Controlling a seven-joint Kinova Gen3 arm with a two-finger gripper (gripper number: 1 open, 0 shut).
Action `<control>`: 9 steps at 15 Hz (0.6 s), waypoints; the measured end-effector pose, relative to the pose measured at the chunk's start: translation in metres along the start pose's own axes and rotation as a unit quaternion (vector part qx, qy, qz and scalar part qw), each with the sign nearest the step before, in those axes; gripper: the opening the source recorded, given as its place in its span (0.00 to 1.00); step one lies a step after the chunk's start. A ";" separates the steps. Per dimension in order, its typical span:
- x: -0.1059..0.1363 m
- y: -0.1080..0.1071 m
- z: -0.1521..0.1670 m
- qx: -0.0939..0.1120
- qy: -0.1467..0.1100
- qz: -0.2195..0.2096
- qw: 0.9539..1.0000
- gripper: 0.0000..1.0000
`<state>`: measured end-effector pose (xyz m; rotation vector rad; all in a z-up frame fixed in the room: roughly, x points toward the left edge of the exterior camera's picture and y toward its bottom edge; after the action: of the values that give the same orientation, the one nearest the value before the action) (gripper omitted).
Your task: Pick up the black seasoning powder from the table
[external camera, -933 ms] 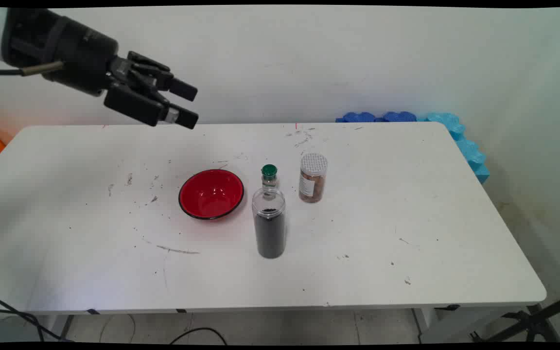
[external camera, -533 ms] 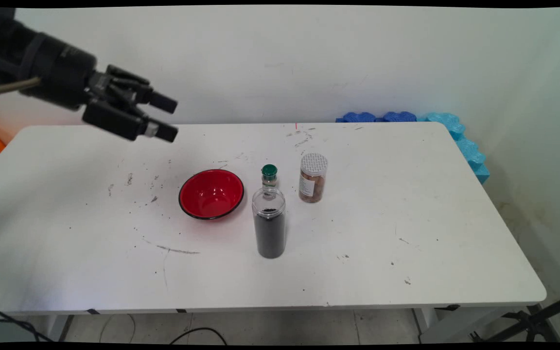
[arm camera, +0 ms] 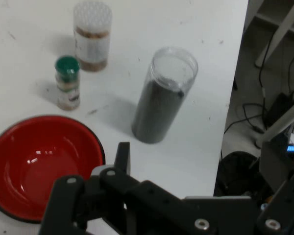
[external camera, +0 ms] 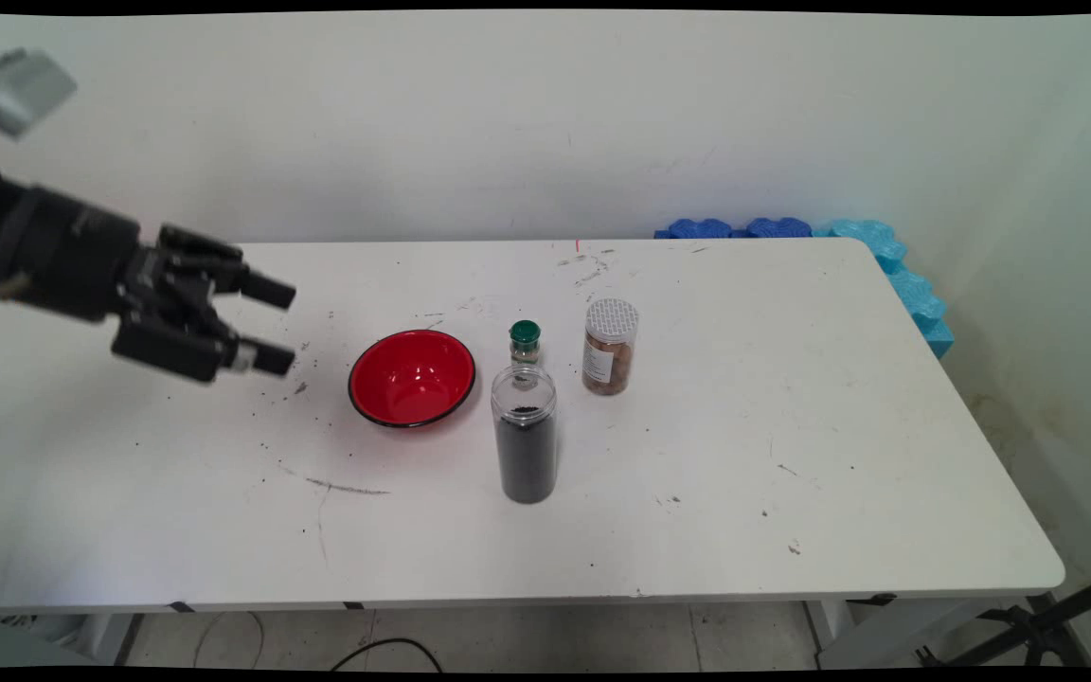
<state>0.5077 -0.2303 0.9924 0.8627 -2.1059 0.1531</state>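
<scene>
Hovering over the left part of the counter (external camera: 792,398), the gripper (external camera: 276,324) pointed diagonally downward toward the picture's right in the main view. Its fingers (external camera: 266,290) stood wide apart with nothing between them, and they touched nothing.

Nearest thing: a red bowl (external camera: 411,377) with a dark rim, upright and apparently empty. It sat near the fingertips and to their right, with a clear gap between the two. In the hand view the bowl (arm camera: 39,164) lay at lower left, partly behind the black linkage.

Just right of the bowl stood a tall clear jar (external camera: 526,436) with dark contents filling most of it. It was upright and its mouth looked uncovered. Behind it, close but apart as the hand view showed, stood a small green-capped bottle (external camera: 525,343). Right of that bottle was a brown-filled jar (external camera: 610,347) with a white lid. All three were upright and separate from each other.

Writing: the brown-filled jar (arm camera: 92,36) carried a pale label around its body, with print too small to read. The green-capped bottle (arm camera: 67,83) showed a band of label that was also illegible. No brand could be made out on the tall clear jar (arm camera: 161,98) or the bowl.

Blue foam pieces (external camera: 886,256) lined the far right corner, beside the counter's edge.
</scene>
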 end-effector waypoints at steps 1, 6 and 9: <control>-0.008 0.002 0.006 0.000 -0.001 0.002 1.000 1.00; -0.035 0.004 0.048 0.003 -0.002 0.013 1.000 1.00; -0.042 0.003 0.080 0.005 0.003 0.017 1.000 1.00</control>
<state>0.4705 -0.2375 0.9101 0.8308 -2.1173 0.1843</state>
